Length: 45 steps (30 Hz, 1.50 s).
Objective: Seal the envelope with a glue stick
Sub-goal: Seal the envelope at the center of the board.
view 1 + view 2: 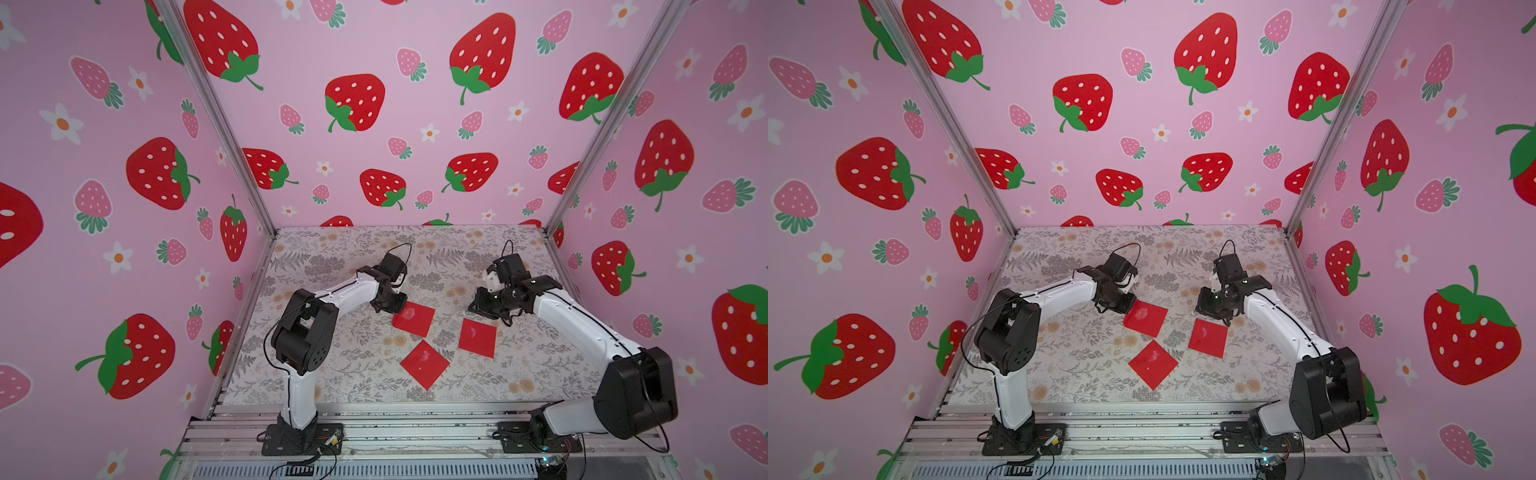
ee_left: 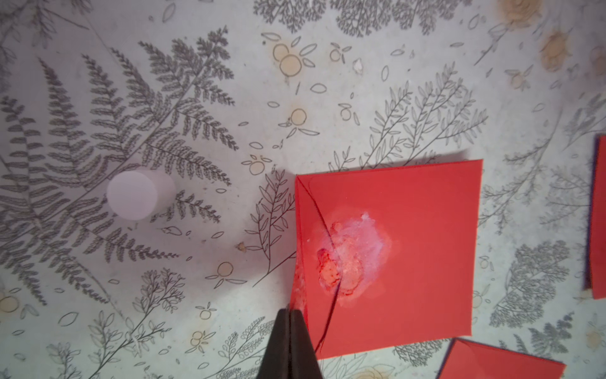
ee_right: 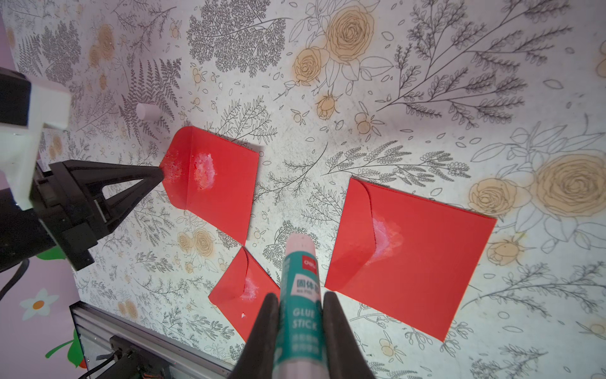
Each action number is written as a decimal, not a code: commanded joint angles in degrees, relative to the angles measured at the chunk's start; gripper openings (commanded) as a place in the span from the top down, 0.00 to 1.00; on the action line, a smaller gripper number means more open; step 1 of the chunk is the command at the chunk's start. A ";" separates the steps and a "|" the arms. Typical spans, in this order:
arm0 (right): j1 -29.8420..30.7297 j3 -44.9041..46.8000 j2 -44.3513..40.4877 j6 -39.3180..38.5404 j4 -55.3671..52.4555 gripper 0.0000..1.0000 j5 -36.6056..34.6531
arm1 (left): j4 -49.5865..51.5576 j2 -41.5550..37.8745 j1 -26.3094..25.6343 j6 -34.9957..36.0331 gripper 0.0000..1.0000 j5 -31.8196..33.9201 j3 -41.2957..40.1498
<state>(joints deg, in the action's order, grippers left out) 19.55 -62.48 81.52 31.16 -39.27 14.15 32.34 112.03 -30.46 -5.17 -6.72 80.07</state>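
Bright, even light; soft shadows

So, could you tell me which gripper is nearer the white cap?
Left. The left gripper pinches the flap of the envelope beside the white cap; the right gripper, holding the glue stick, is past that envelope's other side.

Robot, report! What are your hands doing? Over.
Left gripper shut on red paper envelope's flap. Right gripper shut on white, teal-banded glue stick, uncapped. Small white cap stands clear.
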 commanded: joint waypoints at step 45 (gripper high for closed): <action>-0.13 2.05 0.66 -0.83 -0.75 1.00 2.61 | 1.14 9.72 -6.18 -2.68 0.81 -3.36 9.45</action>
<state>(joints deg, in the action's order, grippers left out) 19.55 -61.41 81.67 30.59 -39.24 16.05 32.97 120.51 -36.53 -7.55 -7.90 87.70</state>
